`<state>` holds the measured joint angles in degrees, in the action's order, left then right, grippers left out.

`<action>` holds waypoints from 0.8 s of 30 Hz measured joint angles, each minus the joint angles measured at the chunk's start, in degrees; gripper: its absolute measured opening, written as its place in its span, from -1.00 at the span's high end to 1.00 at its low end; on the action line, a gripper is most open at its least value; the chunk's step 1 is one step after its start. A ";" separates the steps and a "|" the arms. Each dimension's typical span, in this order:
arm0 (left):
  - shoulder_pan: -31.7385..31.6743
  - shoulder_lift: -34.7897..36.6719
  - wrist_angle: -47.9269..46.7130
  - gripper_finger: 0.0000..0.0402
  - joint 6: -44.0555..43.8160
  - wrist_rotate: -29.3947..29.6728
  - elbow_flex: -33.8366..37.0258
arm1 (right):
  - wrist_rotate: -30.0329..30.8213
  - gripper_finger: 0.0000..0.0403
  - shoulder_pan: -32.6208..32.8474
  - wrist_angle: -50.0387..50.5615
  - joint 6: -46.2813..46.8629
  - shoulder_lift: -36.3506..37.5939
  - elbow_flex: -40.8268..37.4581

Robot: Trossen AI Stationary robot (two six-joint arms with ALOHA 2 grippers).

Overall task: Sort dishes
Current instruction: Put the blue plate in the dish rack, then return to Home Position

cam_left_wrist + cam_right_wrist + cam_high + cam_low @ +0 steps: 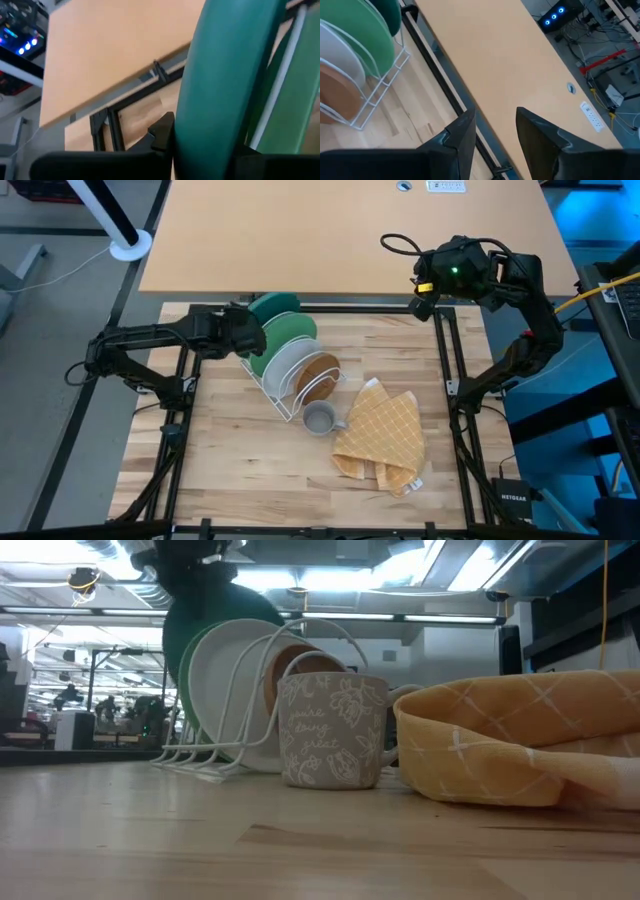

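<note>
A white wire rack (262, 383) at the table's middle holds the dishes on edge in a row. From far left to near right they are the green plate (292, 330), the white plate (292, 366) and the brown wooden plate (320, 376). My left gripper (246, 338) reaches in from the table's left and is shut on the teal plate (225, 75). My right gripper (495, 114) hangs open and holds nothing. It is high over the far right corner (424, 288). My left gripper has the dark teal plate's rim (185, 135) on its left side pinched between the two fingers, one finger (162, 132) on each face. The fingers come from the table's left, slanting down. The plate is held on edge above the rack's far end (175, 640).
A grey patterned mug (318, 418) stands just in front of the rack. The yellow checked cloth (385, 438) lies crumpled to the mug's right. A tan tabletop (340, 230) adjoins the far edge. Bare wood lies at the near left.
</note>
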<state>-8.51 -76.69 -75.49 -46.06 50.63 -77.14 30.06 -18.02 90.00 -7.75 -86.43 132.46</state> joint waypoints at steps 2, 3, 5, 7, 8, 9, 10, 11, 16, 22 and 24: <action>0.00 0.00 0.04 0.74 -1.06 -1.22 1.26 | -0.14 0.28 0.00 0.01 0.00 0.00 0.00; 0.00 0.00 -0.02 0.73 -1.47 -1.65 1.85 | -0.16 0.28 0.00 0.00 0.00 0.00 0.00; 0.00 0.00 0.00 0.71 -1.51 -2.69 2.95 | -0.15 0.28 0.00 0.02 0.00 0.00 0.00; 0.00 0.00 0.00 0.68 -1.54 -3.78 4.12 | -0.15 0.28 0.00 0.01 0.02 0.00 0.00; 0.00 0.00 0.07 0.67 -1.55 -4.03 4.68 | -0.15 0.28 0.00 0.01 0.00 0.00 0.00; 0.00 0.00 0.19 0.65 -1.60 -4.03 5.21 | -0.16 0.28 0.00 0.00 0.01 0.00 0.00; 0.00 0.02 0.35 0.64 -1.62 -4.15 5.67 | -0.15 0.28 0.00 0.02 0.02 0.00 0.00; 0.00 0.02 0.28 0.61 -1.62 -4.17 6.01 | -0.15 0.28 0.00 0.01 0.00 0.00 0.00; -0.14 0.04 2.49 0.47 -1.40 -4.19 6.77 | -0.17 0.28 0.00 0.02 0.01 0.00 0.00; -0.46 0.07 6.17 0.32 3.03 -4.15 6.53 | -0.72 0.28 0.00 0.00 0.02 0.00 0.00; -0.46 0.07 5.95 0.30 4.63 -4.15 5.83 | -1.22 0.28 0.00 0.02 0.02 0.00 0.00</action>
<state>-8.97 -76.62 -69.54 -41.44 46.48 -71.32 28.84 -18.02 90.02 -7.73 -86.43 132.46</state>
